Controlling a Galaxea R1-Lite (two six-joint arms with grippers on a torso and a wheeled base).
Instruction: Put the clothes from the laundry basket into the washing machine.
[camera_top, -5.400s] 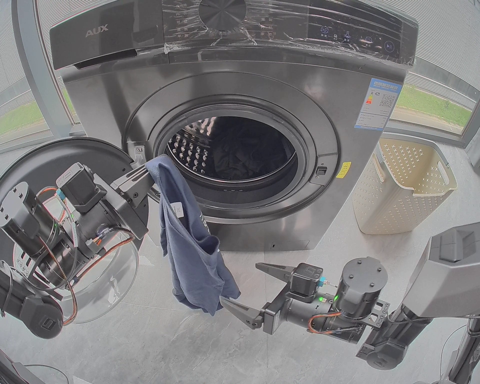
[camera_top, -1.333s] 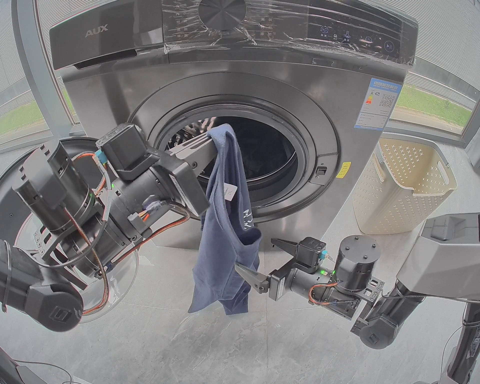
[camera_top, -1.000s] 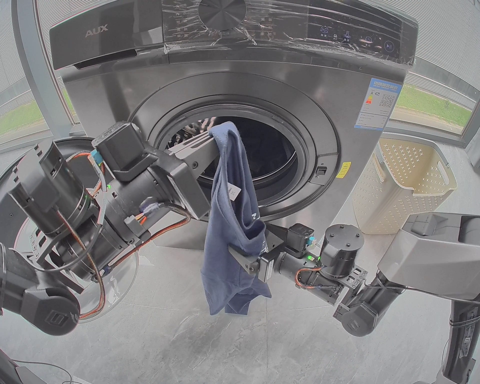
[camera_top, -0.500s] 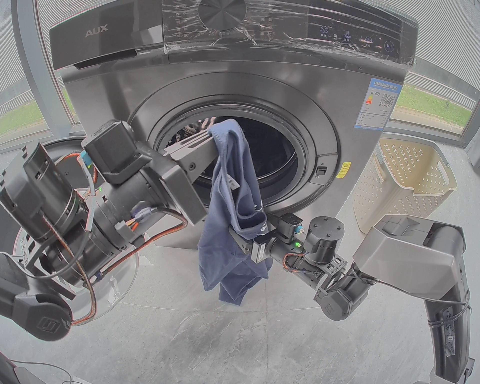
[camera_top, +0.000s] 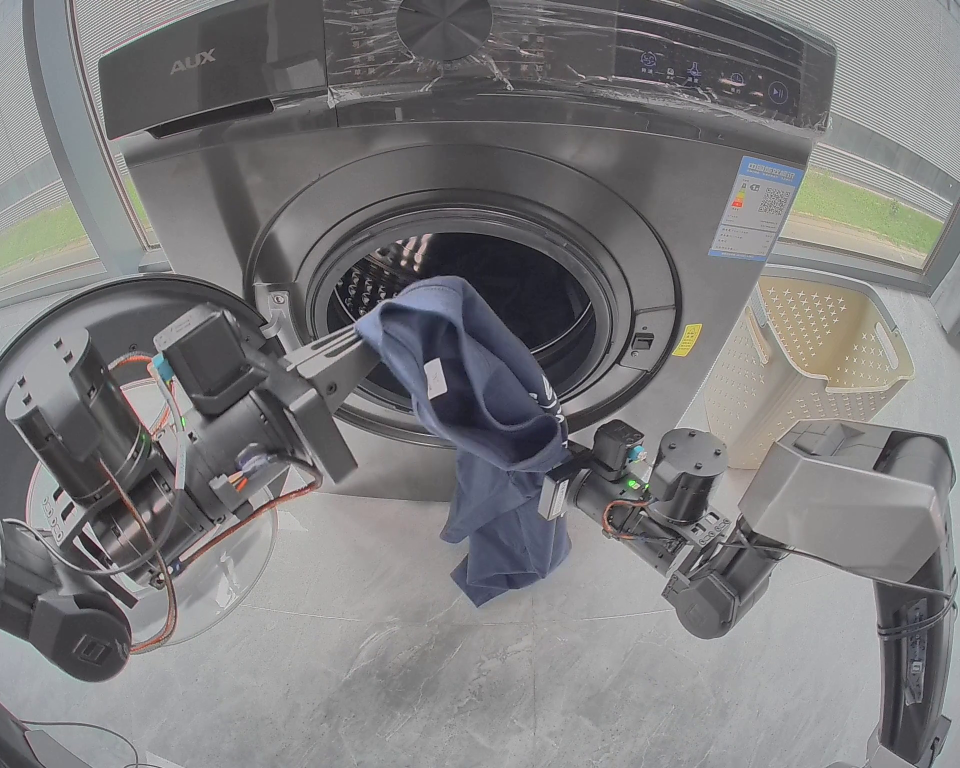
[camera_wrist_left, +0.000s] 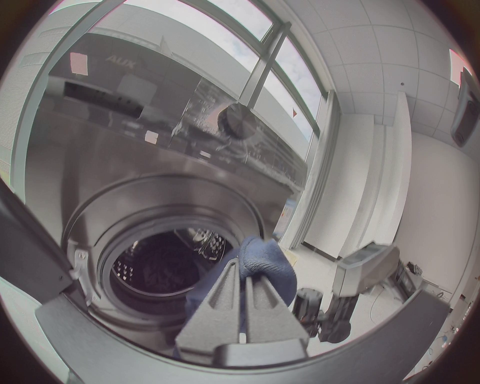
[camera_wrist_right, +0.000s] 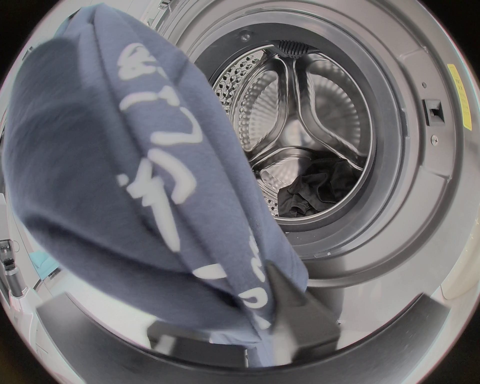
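A dark blue shirt (camera_top: 480, 390) with white print is stretched between my two grippers in front of the washing machine's (camera_top: 480, 170) open drum (camera_top: 480, 300). My left gripper (camera_top: 362, 345) is shut on one end of it, level with the left side of the drum's mouth. My right gripper (camera_top: 553, 478) is shut on the shirt's middle, below the drum's lower right rim, and the rest hangs toward the floor. In the left wrist view the left gripper (camera_wrist_left: 243, 280) pinches a blue fold (camera_wrist_left: 265, 260). In the right wrist view the shirt (camera_wrist_right: 125, 165) drapes over one finger (camera_wrist_right: 295, 310).
Dark clothes (camera_wrist_right: 315, 192) lie at the bottom of the drum. The round door (camera_top: 110, 320) stands open at the left, behind my left arm. A cream laundry basket (camera_top: 800, 380) stands on the floor to the right of the machine.
My left gripper has stayed at about the same height with the shirt's end. My right gripper went into the hanging shirt and shut on its middle.
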